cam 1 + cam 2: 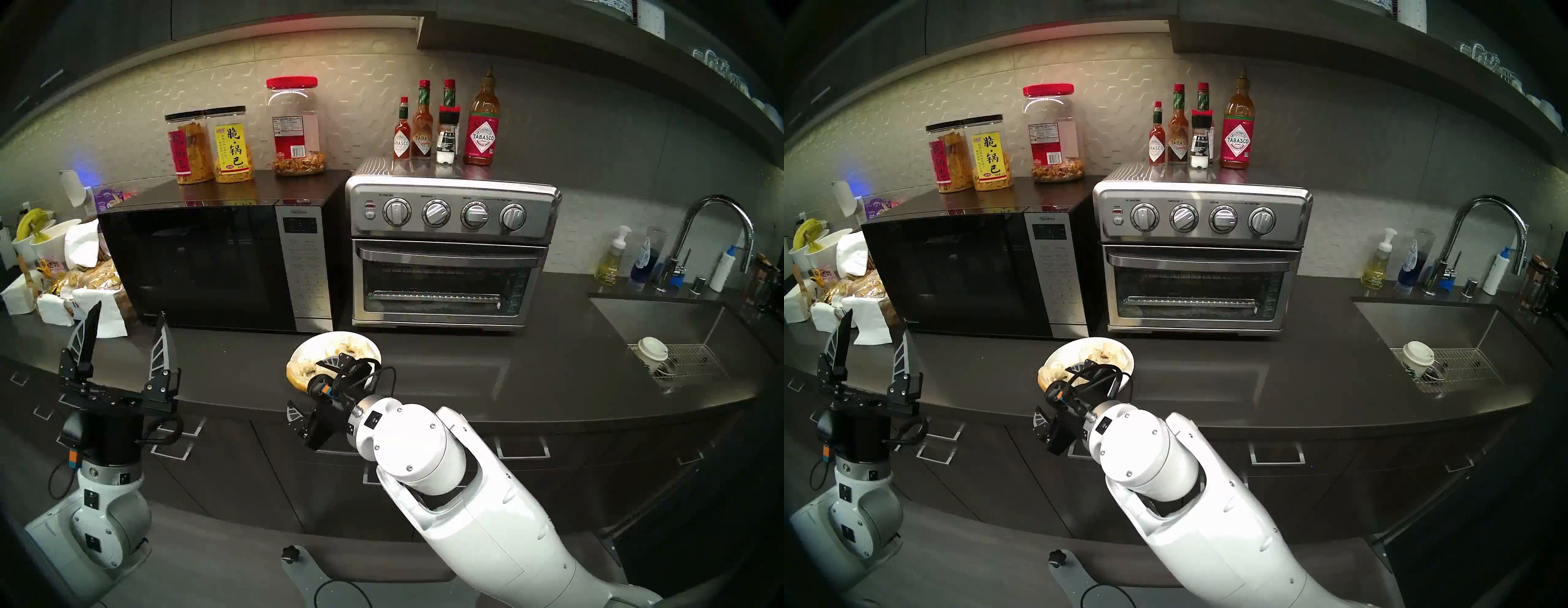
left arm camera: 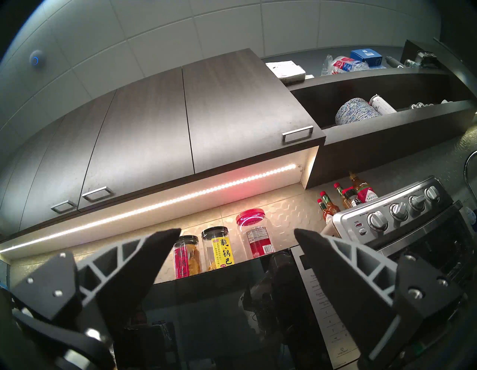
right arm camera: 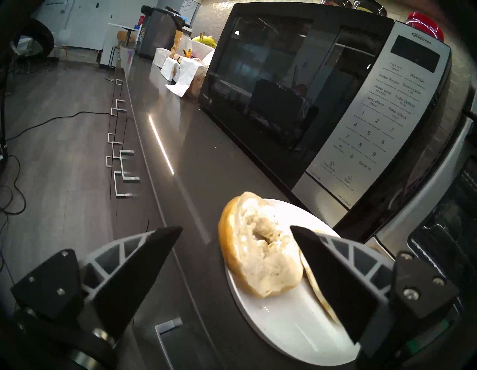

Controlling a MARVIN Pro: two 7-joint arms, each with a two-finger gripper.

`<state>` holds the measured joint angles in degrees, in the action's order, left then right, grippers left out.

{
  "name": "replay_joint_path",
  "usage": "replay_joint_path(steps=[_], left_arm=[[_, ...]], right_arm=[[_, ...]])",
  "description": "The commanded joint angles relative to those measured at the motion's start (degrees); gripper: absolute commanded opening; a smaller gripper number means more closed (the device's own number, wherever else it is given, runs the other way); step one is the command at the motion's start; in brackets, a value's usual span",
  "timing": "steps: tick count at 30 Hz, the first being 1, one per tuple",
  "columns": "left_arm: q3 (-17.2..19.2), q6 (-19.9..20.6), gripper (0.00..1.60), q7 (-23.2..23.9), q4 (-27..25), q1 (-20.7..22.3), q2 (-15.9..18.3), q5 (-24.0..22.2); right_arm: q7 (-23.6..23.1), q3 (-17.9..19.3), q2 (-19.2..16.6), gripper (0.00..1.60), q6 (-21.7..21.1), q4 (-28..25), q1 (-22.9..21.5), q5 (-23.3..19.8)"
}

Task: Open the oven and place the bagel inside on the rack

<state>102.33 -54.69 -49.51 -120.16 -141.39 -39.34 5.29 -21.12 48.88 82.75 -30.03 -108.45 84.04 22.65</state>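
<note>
Right gripper (image 3: 236, 231) nearest lens, jaws wide, holding nothing, poised low at counter's front edge. One finger over white plate (image 3: 284, 317), other beyond counter's front edge. Bagel (image 3: 258, 248) on plate, two halves, cut faces up, one overhanging plate rim. Plate near front of microwave (image 1: 203, 263) and oven (image 1: 449, 250). Oven door shut; rack (image 1: 432, 296) visible through glass. Left gripper (image 1: 125, 329) raised, jaws wide, empty. Clear counter between oven and sink (image 1: 662, 316).

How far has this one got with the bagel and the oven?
Nothing looks done: the oven door is shut and the bagel lies on its plate. The open right gripper hovers at the bagel, gripping nothing. Grasping, opening the door and loading the rack remain.
</note>
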Motion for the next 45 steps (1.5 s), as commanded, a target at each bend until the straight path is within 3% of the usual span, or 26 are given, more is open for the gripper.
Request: replay_joint_path(steps=[1,28,32,34,36,37,45], left_arm=[[0.38,-0.02,1.60,-0.04,-0.49,0.05,0.01,0.03],[0.38,-0.02,1.60,-0.04,-0.49,0.04,0.01,0.03],[0.38,-0.02,1.60,-0.04,-0.49,0.04,0.01,0.03],[0.38,-0.02,1.60,-0.04,-0.49,0.04,0.01,0.03],[0.38,-0.02,1.60,-0.04,-0.49,0.04,0.01,0.03],[0.38,-0.02,1.60,-0.04,-0.49,0.04,0.01,0.03],[0.38,-0.02,1.60,-0.04,-0.49,0.04,0.01,0.03]], right_arm=[[0.68,-0.21,1.58,1.60,0.59,0.18,-1.68,0.35],[1.96,-1.73,2.06,1.60,1.53,3.26,-2.65,0.51],[2.00,-1.90,2.14,1.43,1.59,3.54,-2.84,0.49],[2.03,-1.98,2.14,1.16,1.61,3.61,-2.90,0.48],[2.02,-2.02,2.13,1.09,1.61,3.64,-2.94,0.48],[2.04,-2.08,2.10,0.79,1.65,3.64,-2.94,0.48],[2.03,-2.23,1.77,0.78,1.61,3.19,-2.77,0.41]])
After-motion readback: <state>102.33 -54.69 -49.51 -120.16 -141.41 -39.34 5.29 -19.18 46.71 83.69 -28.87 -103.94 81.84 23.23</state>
